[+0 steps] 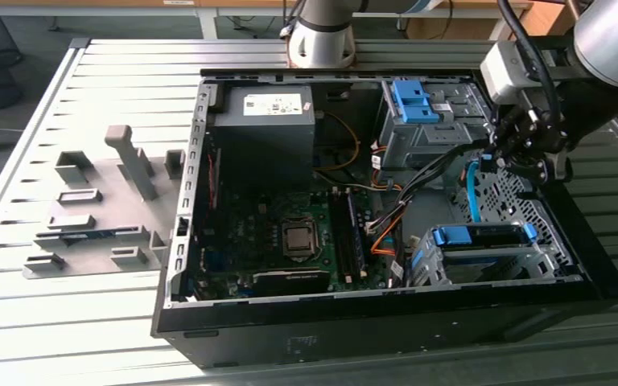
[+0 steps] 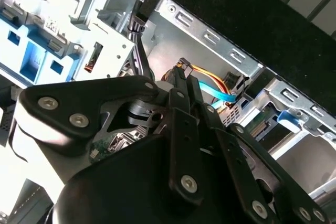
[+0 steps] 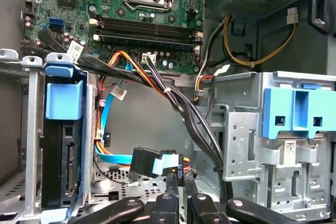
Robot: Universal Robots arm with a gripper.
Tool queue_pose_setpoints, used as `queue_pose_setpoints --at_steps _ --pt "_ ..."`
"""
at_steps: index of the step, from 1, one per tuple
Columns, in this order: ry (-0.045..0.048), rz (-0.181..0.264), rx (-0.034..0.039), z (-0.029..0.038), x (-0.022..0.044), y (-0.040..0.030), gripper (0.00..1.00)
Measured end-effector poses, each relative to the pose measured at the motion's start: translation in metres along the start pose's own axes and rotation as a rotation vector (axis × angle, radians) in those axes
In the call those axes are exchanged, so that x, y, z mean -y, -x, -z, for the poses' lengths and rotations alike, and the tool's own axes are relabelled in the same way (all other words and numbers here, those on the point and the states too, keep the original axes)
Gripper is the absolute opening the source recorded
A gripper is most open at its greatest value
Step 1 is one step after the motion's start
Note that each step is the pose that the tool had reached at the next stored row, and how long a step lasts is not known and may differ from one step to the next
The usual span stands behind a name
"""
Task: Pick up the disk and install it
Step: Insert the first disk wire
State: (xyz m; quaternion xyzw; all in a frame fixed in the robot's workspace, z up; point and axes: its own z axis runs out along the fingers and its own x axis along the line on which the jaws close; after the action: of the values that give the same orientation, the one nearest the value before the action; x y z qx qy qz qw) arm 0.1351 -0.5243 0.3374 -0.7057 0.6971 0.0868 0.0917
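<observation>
In the exterior view the gripper (image 1: 533,161) hangs inside the open computer case (image 1: 287,342), between the metal drive cage with the blue bracket (image 1: 417,100) and the lower cage where the disk (image 1: 481,237) sits with its blue handle up. My worry is the cable bundle (image 1: 438,173) running just beside the gripper: a move here could snag a lead or drag a connector loose. In the second wrist view the fingers (image 2: 181,124) stand almost together with only a thin gap between them, so I judge the gripper closed on the black plug; just beyond the tips hang the orange and blue cables (image 2: 215,85), close enough to be hooked. In the first wrist view the fingertips (image 3: 173,205) again nearly meet, directly below the black plug with the blue tab (image 3: 157,162), apparently gripping it. The disk (image 3: 63,145) stands in its cage off to one side of the gripper, well apart, so a slot edge or wire could foul any approach.
</observation>
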Motion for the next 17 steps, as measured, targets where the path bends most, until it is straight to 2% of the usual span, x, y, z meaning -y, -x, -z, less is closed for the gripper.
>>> queue_pose_setpoints --at_steps 4,9,10,14,15,17 --pt "0.0069 -0.002 0.0014 -0.0001 0.0096 0.0000 0.16" --pt "0.0120 -0.003 0.0031 0.0003 0.0166 0.0001 0.16" --pt "0.0120 -0.003 0.0001 0.0011 0.0170 0.0004 0.16" --pt "0.0121 -0.003 -0.0197 0.0103 0.0173 0.0027 0.16" --pt "0.0124 -0.003 -0.0334 0.0108 0.0174 0.0029 0.16" --pt "0.0127 -0.003 -0.0688 0.0111 0.0174 0.0029 0.16"
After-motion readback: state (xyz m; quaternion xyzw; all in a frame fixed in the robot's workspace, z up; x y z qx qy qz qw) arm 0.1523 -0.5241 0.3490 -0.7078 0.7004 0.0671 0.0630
